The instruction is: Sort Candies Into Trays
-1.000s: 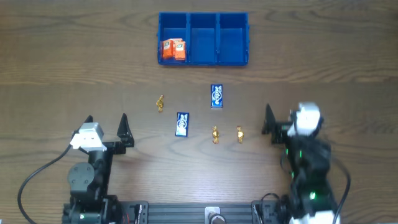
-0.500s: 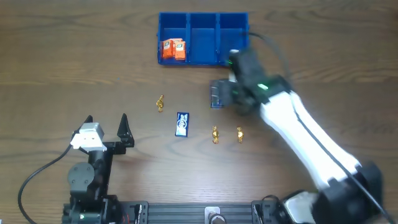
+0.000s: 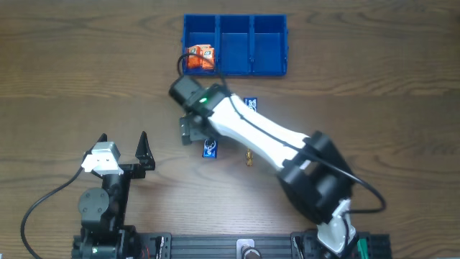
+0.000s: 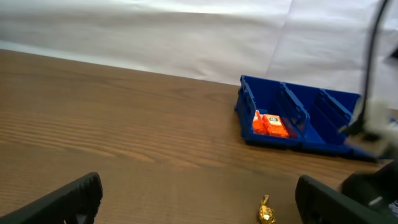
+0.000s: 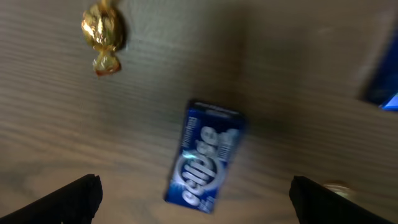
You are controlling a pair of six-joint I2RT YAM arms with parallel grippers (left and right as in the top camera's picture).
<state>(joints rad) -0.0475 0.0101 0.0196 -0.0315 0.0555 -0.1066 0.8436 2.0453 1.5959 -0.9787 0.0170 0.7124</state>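
I log my right gripper point(image 3: 195, 131) hovering, jaws spread wide, over the blue candy pack point(image 5: 205, 155) lying flat on the table point(image 3: 72, 72), with a gold candy point(image 5: 102, 31) nearby. My left gripper point(image 3: 123, 140) sits by its base, jaws likewise apart. Orange candies point(image 3: 200, 57) occupy the left compartment of the blue tray point(image 3: 235, 71).

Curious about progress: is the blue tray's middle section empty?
Empty. The middle compartment shows only bare blue floor; the orange candies lie in the left compartment.

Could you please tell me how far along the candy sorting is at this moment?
Done so far: two orange candy packs sit in the left compartment of the blue tray. In hand: nothing gripped; the right end effector hangs open over a blue candy packet. Left: that packet, the second blue packet and the gold-wrapped candies on the table.
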